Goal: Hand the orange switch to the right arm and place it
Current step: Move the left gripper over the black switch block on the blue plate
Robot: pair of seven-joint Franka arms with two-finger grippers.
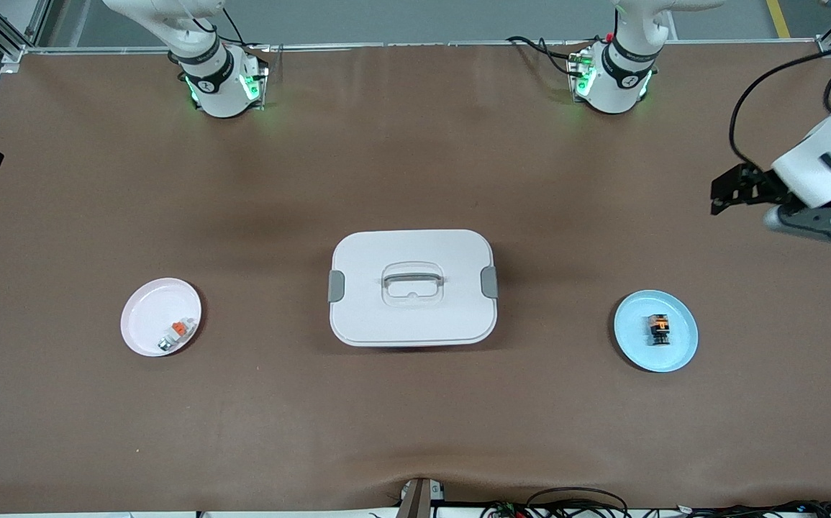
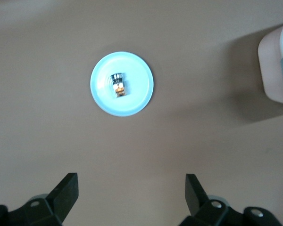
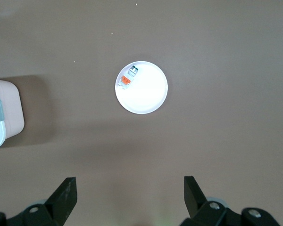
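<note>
The orange switch [image 1: 658, 329], a tiny black block with an orange band, lies on a light blue plate [image 1: 634, 320] toward the left arm's end of the table. It also shows in the left wrist view [image 2: 118, 85] on that plate [image 2: 137, 94]. My left gripper [image 2: 132, 182] is open and empty, high over bare table beside the plate. The left arm's wrist [image 1: 814, 180] shows at the front view's edge. My right gripper [image 3: 129, 183] is open and empty, high over the right arm's end of the table. It is mostly out of the front view.
A white lidded box [image 1: 413, 288] with a handle and grey clasps stands mid-table. A whitish plate [image 1: 149, 309] toward the right arm's end holds a whitish-grey part with an orange tab [image 1: 174, 334]; the part also shows in the right wrist view [image 3: 129, 78].
</note>
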